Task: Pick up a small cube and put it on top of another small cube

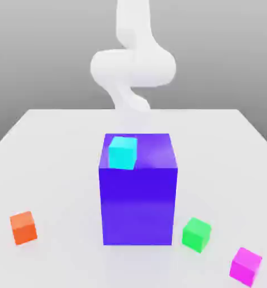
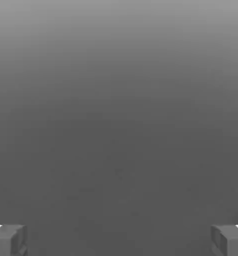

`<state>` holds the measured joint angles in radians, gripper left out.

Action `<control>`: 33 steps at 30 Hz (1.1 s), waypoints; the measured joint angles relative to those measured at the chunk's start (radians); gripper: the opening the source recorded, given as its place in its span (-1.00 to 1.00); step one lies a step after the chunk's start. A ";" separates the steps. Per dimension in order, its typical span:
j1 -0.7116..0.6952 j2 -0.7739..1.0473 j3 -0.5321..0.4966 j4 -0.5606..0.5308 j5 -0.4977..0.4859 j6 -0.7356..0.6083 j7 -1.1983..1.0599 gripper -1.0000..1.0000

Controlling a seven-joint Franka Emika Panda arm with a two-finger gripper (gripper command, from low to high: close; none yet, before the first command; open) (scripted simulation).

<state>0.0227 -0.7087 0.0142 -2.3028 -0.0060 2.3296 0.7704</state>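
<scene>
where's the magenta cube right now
In the exterior view, the magenta cube sits on the table at the near right corner, just right of the green cube.

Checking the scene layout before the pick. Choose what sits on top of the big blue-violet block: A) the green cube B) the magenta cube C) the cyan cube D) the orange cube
C: the cyan cube rests on the blue-violet block, near its top face's front-left corner in the exterior view.

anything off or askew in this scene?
One oddity: a cyan cube sits on top of the big blue-violet block, near its front edge toward the exterior view's left. The orange cube, green cube and magenta-pink cube lie apart on the table. Nothing spilled or damaged.
</scene>
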 joint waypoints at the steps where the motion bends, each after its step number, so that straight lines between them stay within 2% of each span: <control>1: 0.010 0.039 0.006 -0.001 -0.003 0.013 -0.013 0.00; 27: 0.238 0.987 0.167 -0.030 -0.120 0.318 -0.279 0.00; 32: 0.283 1.169 0.137 -0.005 -0.174 0.430 -0.262 0.00; 33: 0.292 1.201 0.126 0.002 -0.183 0.454 -0.256 -1.00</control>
<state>0.3150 0.4921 0.1400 -2.3007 -0.1886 2.7837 0.5143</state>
